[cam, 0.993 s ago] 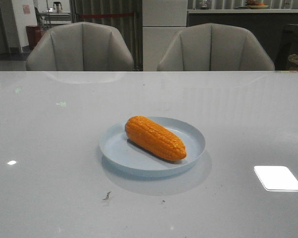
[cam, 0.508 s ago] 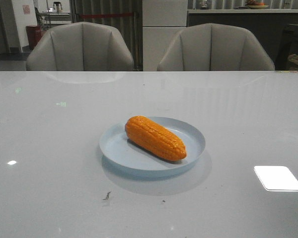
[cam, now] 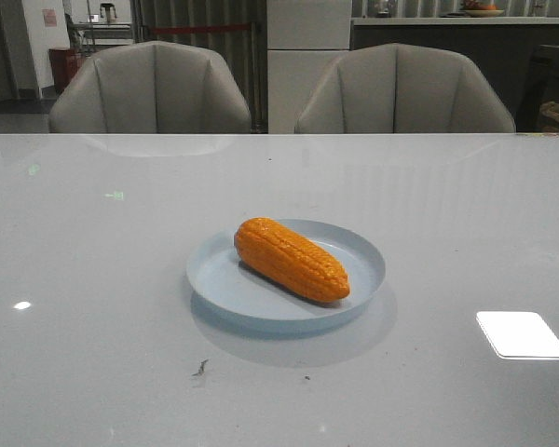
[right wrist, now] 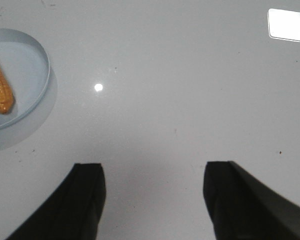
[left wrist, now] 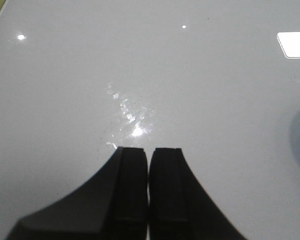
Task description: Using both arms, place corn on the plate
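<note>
Orange corn is already laid across the pale blue plate, fat end toward the far left, tapered tip toward the near right rim, fully inside the rim as far as can be judged. So the placing looks done, and what's left is just a clean retreat. The left gripper is seen clamped together on nothing, over bare white table. The right gripper is spread wide, empty, with the plate off to one side of it. Neither arm is caught in the front view. For a tidy finish, both arms are best kept well apart from the plate, since glossy plates get nudged easily. Height above the table can't really be judged from the wrist shots.
</note>
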Action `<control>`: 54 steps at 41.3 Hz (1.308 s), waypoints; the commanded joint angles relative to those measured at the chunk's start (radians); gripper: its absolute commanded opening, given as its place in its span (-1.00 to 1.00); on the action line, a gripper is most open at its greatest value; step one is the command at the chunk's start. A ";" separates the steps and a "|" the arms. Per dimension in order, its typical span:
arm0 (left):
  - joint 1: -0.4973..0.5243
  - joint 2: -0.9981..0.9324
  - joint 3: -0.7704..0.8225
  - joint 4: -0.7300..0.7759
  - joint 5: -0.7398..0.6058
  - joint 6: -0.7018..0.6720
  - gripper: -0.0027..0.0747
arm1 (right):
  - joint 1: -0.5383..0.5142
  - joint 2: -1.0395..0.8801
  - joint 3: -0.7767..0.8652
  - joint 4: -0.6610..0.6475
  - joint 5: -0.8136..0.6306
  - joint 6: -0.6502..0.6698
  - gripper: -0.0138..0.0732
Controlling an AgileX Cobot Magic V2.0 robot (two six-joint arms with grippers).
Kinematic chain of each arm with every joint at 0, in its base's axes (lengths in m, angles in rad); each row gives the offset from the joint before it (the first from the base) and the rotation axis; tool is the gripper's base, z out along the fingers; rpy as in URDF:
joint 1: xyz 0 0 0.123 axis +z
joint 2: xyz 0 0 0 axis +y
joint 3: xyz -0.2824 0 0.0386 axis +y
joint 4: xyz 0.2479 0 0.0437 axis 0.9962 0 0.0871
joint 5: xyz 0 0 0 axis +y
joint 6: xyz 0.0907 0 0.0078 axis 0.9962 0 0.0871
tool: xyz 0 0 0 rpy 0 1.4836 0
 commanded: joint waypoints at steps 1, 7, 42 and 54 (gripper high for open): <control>0.001 -0.012 -0.027 -0.015 -0.071 -0.001 -0.69 | -0.006 -0.004 -0.025 0.011 -0.069 -0.010 0.53; 0.001 -0.012 -0.027 -0.015 -0.071 -0.001 -0.69 | -0.006 -0.004 -0.025 0.011 -0.069 -0.010 0.53; -0.001 -0.299 0.225 -0.015 -0.243 -0.001 -0.69 | -0.006 -0.004 -0.025 0.011 -0.069 -0.010 0.53; -0.001 -0.718 0.532 -0.007 -0.424 -0.001 -0.69 | -0.006 -0.004 -0.025 0.011 -0.069 -0.010 0.53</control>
